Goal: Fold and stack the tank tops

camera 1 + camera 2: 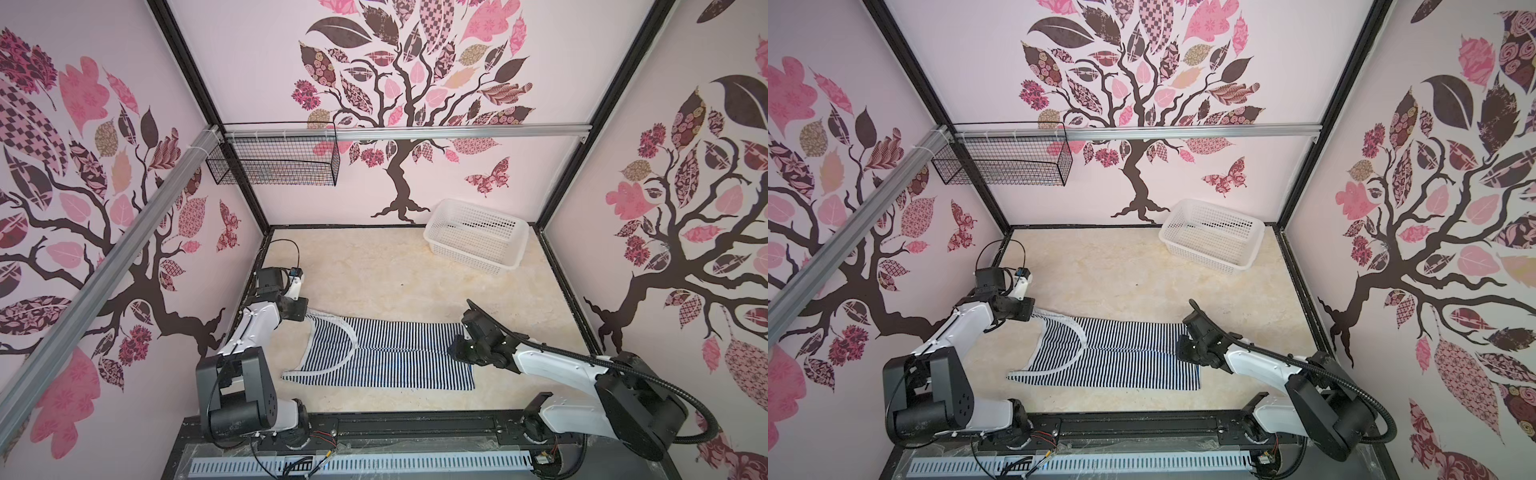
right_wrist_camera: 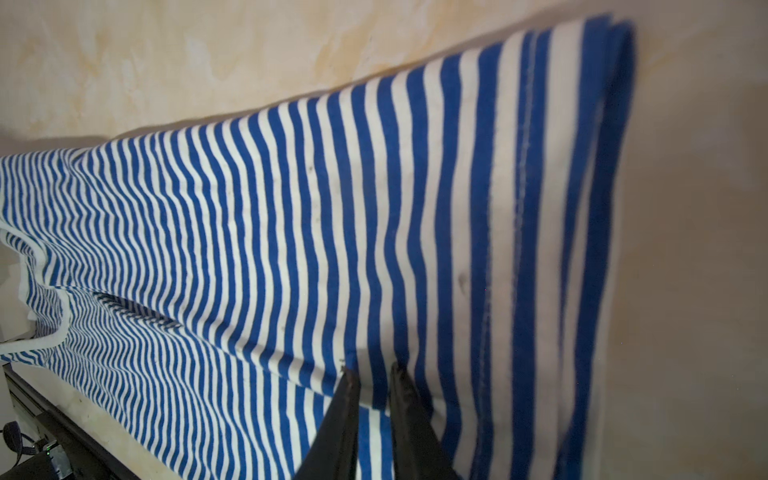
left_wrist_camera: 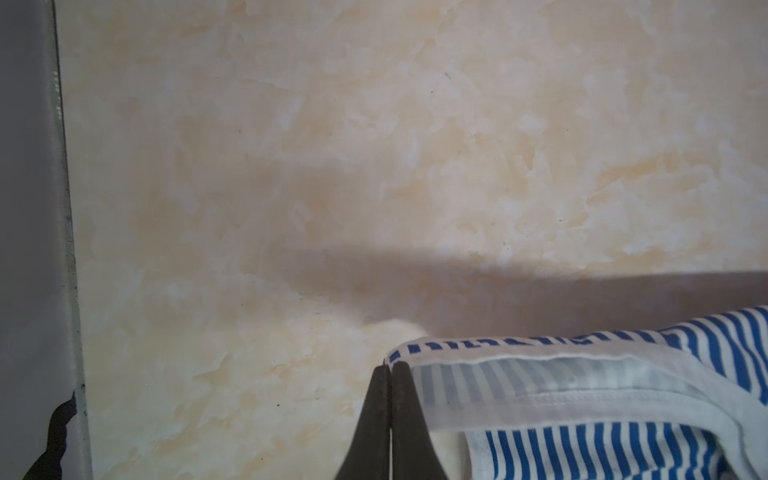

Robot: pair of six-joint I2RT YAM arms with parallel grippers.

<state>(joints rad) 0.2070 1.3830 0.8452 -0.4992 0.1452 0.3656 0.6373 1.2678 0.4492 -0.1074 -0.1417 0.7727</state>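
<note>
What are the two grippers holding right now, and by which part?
Only the left one holds the navy-and-white striped fabric tank top: the left gripper pinches a white-edged shoulder strap end, the right gripper is part open at the fabric near the hem.

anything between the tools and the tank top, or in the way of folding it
Nothing visible. The left tool is shut on the tank top at its strap, the right tool is part open at it near the hem, and the basket sits apart by the back wall.

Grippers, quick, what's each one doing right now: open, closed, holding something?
Left gripper: closed, pinching the white-edged strap of the blue-and-white striped tank top.
Right gripper: part open at a fold of the same tank top near its hem.
</note>
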